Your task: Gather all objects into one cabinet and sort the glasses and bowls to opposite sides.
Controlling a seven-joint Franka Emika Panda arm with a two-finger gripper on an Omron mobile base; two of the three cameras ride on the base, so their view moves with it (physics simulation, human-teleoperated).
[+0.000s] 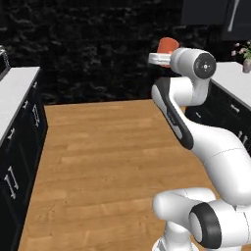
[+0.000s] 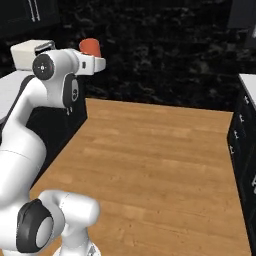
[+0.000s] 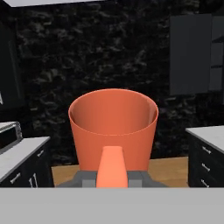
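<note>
**Mug held high over the floor**

The mug (image 3: 113, 131), red-orange and open at the top, sits upright in the tool (image 3: 112, 177), which is closed on it near its handle. In the left base view the mug (image 1: 167, 46) shows just past the arm's wrist, raised well above the wooden floor (image 1: 98, 162) against the dark wall. The right base view has the mug (image 2: 90, 47) at the same height. White desks (image 3: 205, 132) over black cupboards flank the floor. A vase of pink flowers (image 1: 245, 55) stands on the right desk.

Dark stone wall (image 1: 98, 49), wooden floor (image 1: 98, 162), black cupboards (image 1: 19, 147) with pale countertops (image 1: 14, 88).
</note>
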